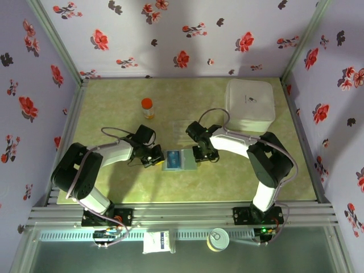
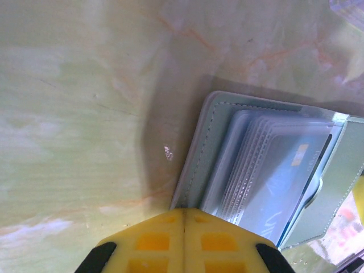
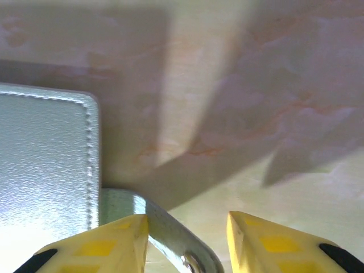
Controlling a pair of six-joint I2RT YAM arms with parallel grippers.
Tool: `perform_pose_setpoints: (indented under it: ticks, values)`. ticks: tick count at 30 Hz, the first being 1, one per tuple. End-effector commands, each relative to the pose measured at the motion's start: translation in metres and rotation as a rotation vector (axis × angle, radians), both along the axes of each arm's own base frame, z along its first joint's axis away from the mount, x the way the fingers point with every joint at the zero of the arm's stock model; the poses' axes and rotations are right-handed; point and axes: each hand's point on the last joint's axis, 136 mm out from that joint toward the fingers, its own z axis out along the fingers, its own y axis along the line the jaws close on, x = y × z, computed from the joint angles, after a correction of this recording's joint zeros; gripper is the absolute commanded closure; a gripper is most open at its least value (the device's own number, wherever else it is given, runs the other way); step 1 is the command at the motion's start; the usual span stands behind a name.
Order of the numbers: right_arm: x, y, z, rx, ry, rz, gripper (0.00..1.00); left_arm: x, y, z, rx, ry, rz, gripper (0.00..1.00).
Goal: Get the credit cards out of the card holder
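Note:
The card holder [image 1: 183, 160] lies open on the table between my two grippers. In the left wrist view its clear sleeves are fanned out, and a blue credit card [image 2: 282, 190] sits inside them. My left gripper [image 1: 152, 157] is shut, with its yellow tips [image 2: 185, 211] meeting right at the near corner of the holder's [image 2: 206, 142] stitched edge. My right gripper [image 1: 203, 153] is open at the holder's right side. The holder's snap tab [image 3: 170, 236] lies between its fingers [image 3: 187, 219], against the left one, beside the grey-blue panel [image 3: 45, 159].
A big white rounded box [image 1: 249, 105] stands at the back right. A small bottle with an orange cap [image 1: 147, 108] stands behind the left gripper. Floral walls close the table on three sides. A packet [image 1: 158, 241] and a can [image 1: 218, 239] lie below the front rail.

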Motion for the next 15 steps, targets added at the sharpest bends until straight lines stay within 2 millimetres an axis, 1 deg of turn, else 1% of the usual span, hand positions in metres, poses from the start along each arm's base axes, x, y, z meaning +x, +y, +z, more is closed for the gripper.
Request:
perform_pose_setpoints:
  ticks: [1,8,12,15]
  values:
    - [-0.002,-0.025,0.003,-0.075,-0.006,-0.043,0.55,-0.013,0.01,-0.016,0.063,0.05,-0.019,1.0]
    - [-0.003,-0.034,-0.002,-0.099,0.005,-0.061,0.49,-0.013,0.008,-0.016,0.061,0.053,-0.022,1.0]
    - [-0.005,-0.037,-0.01,-0.114,0.025,-0.063,0.48,-0.013,0.008,-0.016,0.06,0.054,-0.021,1.0]
    - [-0.007,-0.037,-0.017,-0.122,0.041,-0.063,0.5,-0.013,0.008,-0.015,0.057,0.051,-0.023,1.0]
